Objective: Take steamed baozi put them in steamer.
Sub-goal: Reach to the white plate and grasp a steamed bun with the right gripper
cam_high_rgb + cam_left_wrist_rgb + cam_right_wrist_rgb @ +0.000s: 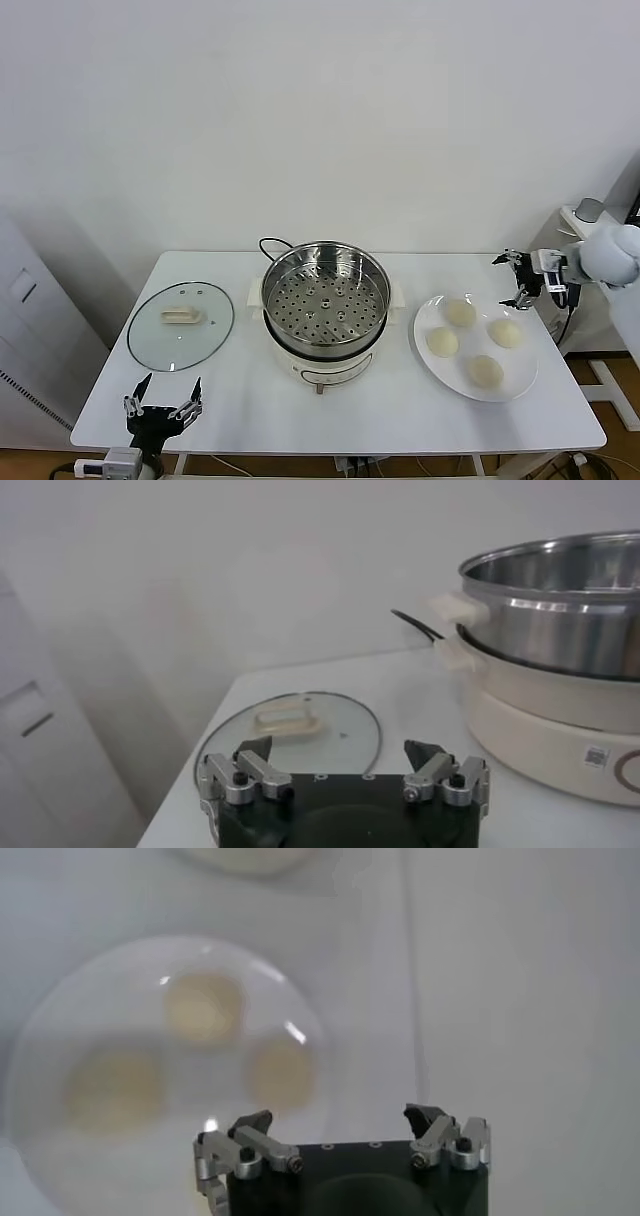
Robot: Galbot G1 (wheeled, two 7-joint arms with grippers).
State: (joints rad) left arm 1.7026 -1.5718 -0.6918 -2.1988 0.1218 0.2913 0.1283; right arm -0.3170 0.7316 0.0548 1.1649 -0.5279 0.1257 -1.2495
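Head view: right gripper point(518, 280) is hovering wide open and empty just past the plate point(525, 382); left gripper point(162, 406) is idling open by the glass lid point(181, 325).
Risk: jaws squeezing too hard are likely denting a soft bun, or nudging its neighbours off the plate.
Baozi: four steamed baozi point(460, 312), pale, smooth domes, are sitting on the plate, right of the empty steamer point(325, 297).

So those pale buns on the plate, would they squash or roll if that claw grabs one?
Probably soft: the steamed baozi look smooth and puffy, so a hard pinch may dent them. Their domed tops suggest flat undersides, so they'd likely slide on the glossy plate rather than roll. The open right gripper looks wide enough for one.
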